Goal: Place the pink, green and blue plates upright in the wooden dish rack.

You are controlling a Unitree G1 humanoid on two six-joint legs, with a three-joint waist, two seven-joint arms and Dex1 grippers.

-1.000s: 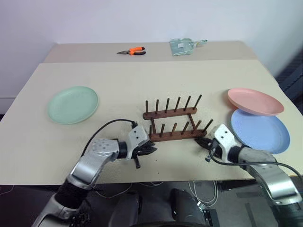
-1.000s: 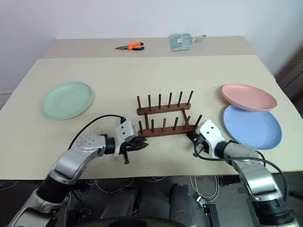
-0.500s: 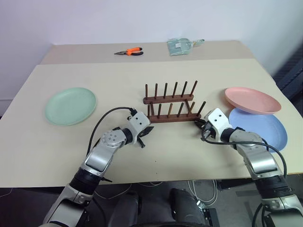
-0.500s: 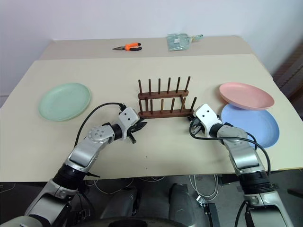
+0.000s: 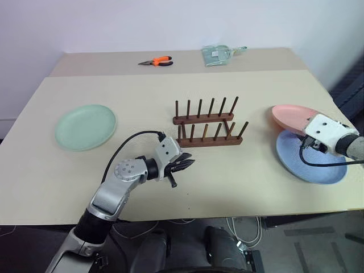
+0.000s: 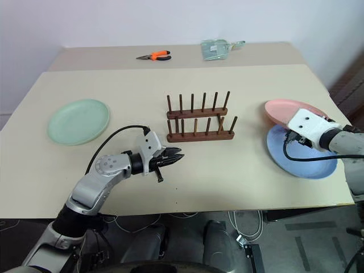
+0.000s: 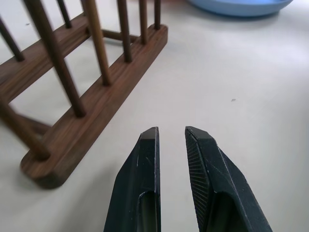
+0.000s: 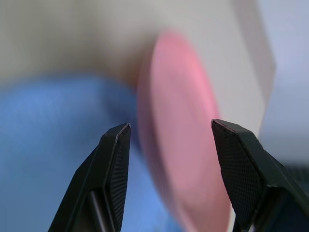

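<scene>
Pink plate lies just ahead of the spread right gripper, its edge overlapping the blue plate.

Both plates sit at the table's right side, and the right gripper's fingers stand apart with nothing between them, touching neither plate as far as I can tell. Dark wooden dish rack stands empty at mid-table, just beyond and beside the left gripper, whose fingers are nearly together, holding nothing and clear of the rack. Green plate lies flat, well apart on the left.
</scene>
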